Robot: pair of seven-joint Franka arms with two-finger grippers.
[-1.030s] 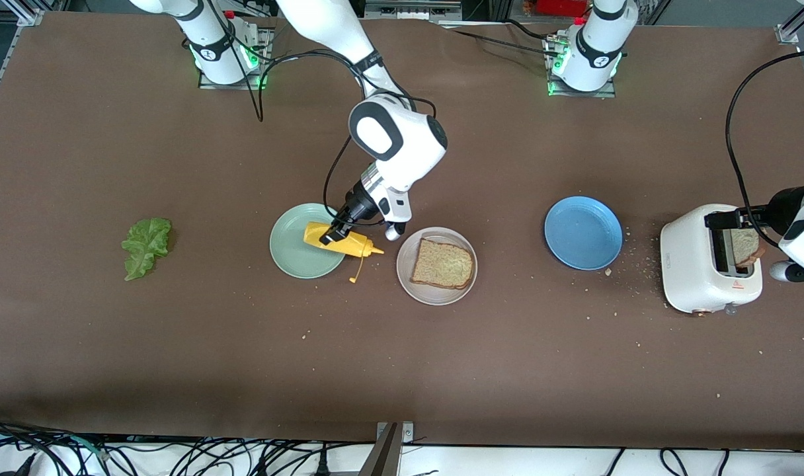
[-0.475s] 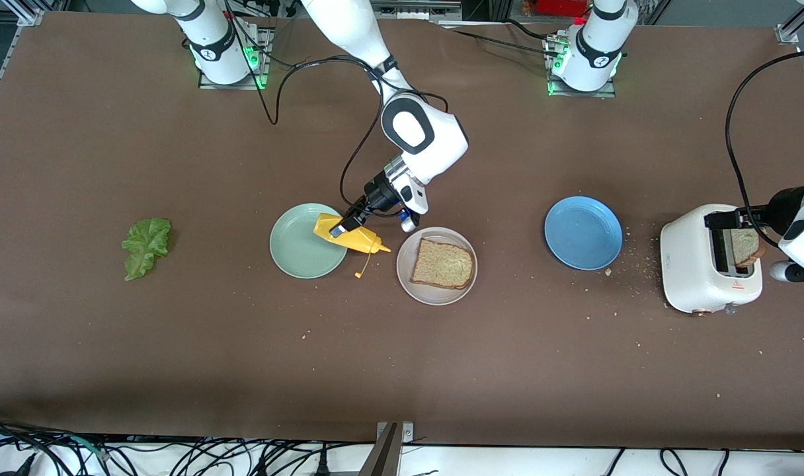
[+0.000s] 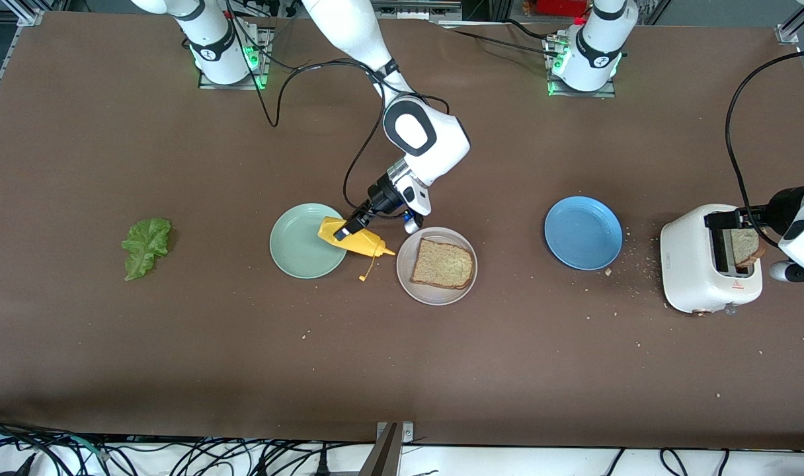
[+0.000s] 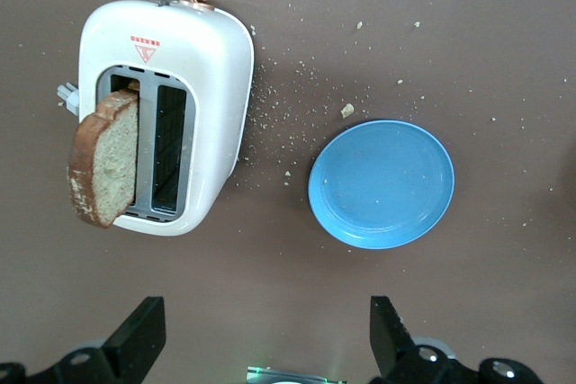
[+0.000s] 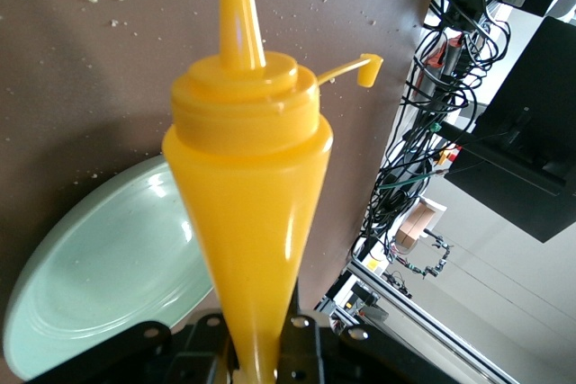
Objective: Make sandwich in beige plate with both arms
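Observation:
One brown bread slice (image 3: 443,263) lies on the beige plate (image 3: 405,277). A second slice (image 3: 746,246) stands in the white toaster's slot; it also shows in the left wrist view (image 4: 103,157). The green lettuce leaf (image 3: 146,246) lies on the table toward the right arm's end. My right gripper (image 3: 344,230) is shut on a yellow squeeze bottle (image 3: 359,242), tilted over the gap between the mint-green plate and the beige plate, nozzle toward the beige plate. In the right wrist view my right gripper (image 5: 261,348) clamps the bottle (image 5: 247,150). My left gripper (image 3: 723,218) (image 4: 265,312) is open and empty above the toaster.
The toaster (image 3: 693,264) (image 4: 216,87) stands at the left arm's end, with crumbs around it. A blue plate (image 3: 582,232) (image 4: 382,183) lies between toaster and beige plate. The mint-green plate (image 3: 296,248) (image 5: 99,258) lies beside the beige plate.
My right gripper has carried the yellow bottle from over the mint-green plate toward the beige plate. The left arm has not moved.

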